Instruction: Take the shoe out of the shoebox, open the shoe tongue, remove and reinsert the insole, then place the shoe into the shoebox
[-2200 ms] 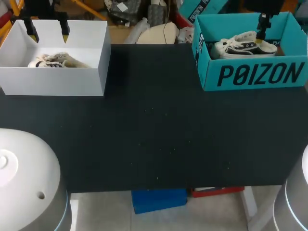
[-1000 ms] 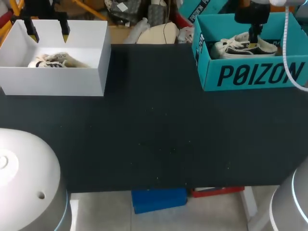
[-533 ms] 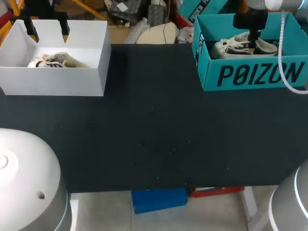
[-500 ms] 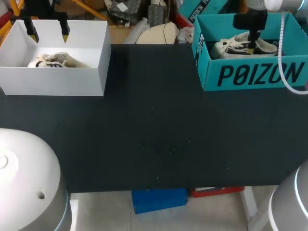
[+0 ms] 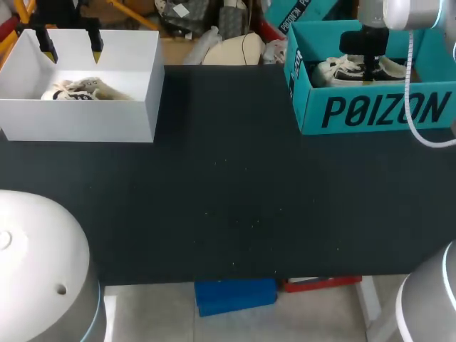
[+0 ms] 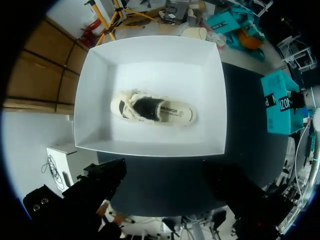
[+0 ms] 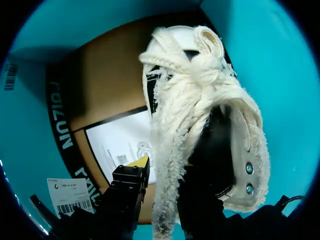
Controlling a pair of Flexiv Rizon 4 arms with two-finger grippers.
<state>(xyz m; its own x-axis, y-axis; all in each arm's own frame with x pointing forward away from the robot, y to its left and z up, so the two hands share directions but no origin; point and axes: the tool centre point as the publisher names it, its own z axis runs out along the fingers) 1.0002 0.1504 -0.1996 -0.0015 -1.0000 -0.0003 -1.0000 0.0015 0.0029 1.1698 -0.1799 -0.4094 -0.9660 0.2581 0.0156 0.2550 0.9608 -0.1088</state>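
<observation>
between the fingers of the right gripper (image 7: 166,169): the frayed cream side wall of the shoe (image 7: 200,95), pinched from both sides, one yellow tip outside it, the other finger down in the dark opening. shoe lies on its sole, laced front ahead of the gripper. around gripper and shoe: teal shoebox (image 7: 260,60), cardboard floor with a printed sheet beside the outer finger. under the box: black table (image 5: 228,199). well apart, across the table: left gripper (image 5: 72,52), fingers spread, holding nothing, hanging above a white box (image 5: 78,121); beneath it, a second cream shoe (image 6: 155,109) on the box floor.
</observation>
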